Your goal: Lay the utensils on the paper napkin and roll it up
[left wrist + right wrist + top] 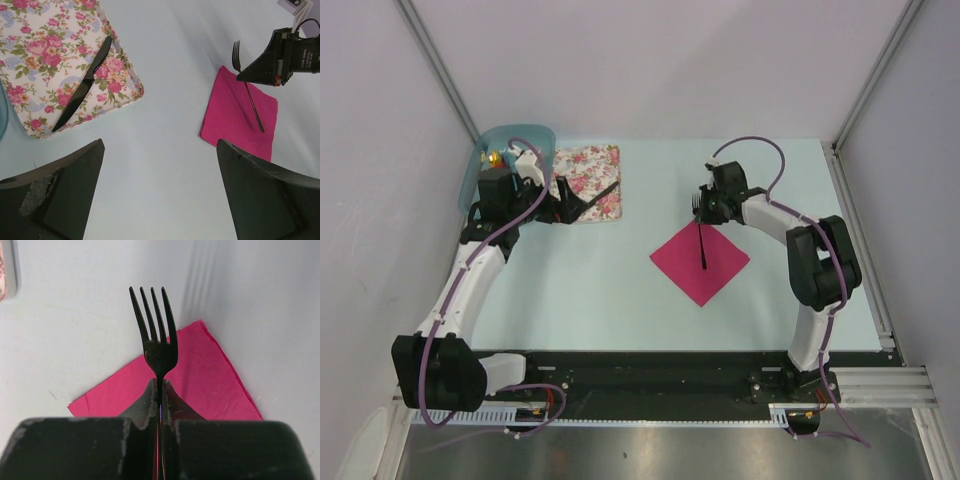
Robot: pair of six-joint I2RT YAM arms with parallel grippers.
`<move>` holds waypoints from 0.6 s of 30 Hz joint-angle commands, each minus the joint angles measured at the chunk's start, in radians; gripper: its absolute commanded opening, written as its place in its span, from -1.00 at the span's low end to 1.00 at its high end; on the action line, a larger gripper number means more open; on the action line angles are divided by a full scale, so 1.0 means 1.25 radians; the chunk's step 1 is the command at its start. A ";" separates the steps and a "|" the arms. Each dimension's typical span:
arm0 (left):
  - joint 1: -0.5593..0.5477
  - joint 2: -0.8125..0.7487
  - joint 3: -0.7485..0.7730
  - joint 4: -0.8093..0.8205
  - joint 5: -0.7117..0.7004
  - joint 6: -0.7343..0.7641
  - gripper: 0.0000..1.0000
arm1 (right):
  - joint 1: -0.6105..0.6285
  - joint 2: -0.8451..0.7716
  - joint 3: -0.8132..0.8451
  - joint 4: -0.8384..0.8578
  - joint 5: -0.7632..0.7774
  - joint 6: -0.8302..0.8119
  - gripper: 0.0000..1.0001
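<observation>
The magenta paper napkin (700, 262) lies as a diamond on the table's right half; it also shows in the left wrist view (235, 120) and the right wrist view (205, 375). My right gripper (704, 207) is shut on the neck of the dark fork (156, 335). The fork (703, 245) slants over the napkin, handle end down on the paper, tines raised past the far corner. The dark knife (82, 85) lies diagonally on the floral cloth (45, 55). My left gripper (563, 205) is open and empty, raised over the cloth's front left corner.
A translucent blue container (515, 150) stands at the back left behind the left arm. The floral cloth (590, 170) lies at the back, left of centre. Metal frame posts and white walls close in the sides and the back.
</observation>
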 commanded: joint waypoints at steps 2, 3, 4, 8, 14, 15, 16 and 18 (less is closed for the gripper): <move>0.004 -0.005 0.033 0.036 0.004 -0.015 0.99 | 0.000 0.018 0.040 -0.007 0.005 -0.011 -1.00; 0.004 -0.008 0.030 0.036 0.004 -0.015 0.99 | 0.000 0.022 0.042 -0.008 0.011 -0.011 -1.00; 0.004 -0.010 0.030 0.037 0.005 -0.015 0.99 | 0.000 0.023 0.043 -0.009 0.013 -0.010 -1.00; 0.004 -0.010 0.023 0.040 0.009 -0.022 0.99 | -0.006 0.034 0.040 -0.009 0.026 0.006 -1.00; 0.004 -0.007 0.025 0.039 0.009 -0.025 0.99 | -0.018 0.049 0.045 -0.012 0.018 0.039 -1.00; 0.004 -0.005 0.027 0.037 0.009 -0.025 0.99 | -0.019 0.050 0.044 -0.013 0.017 0.044 -1.00; 0.004 -0.005 0.028 0.035 0.010 -0.027 0.99 | -0.020 0.051 0.044 -0.013 0.016 0.047 -1.00; 0.004 -0.003 0.030 0.034 0.009 -0.027 0.99 | -0.025 0.055 0.043 -0.013 0.011 0.053 -1.00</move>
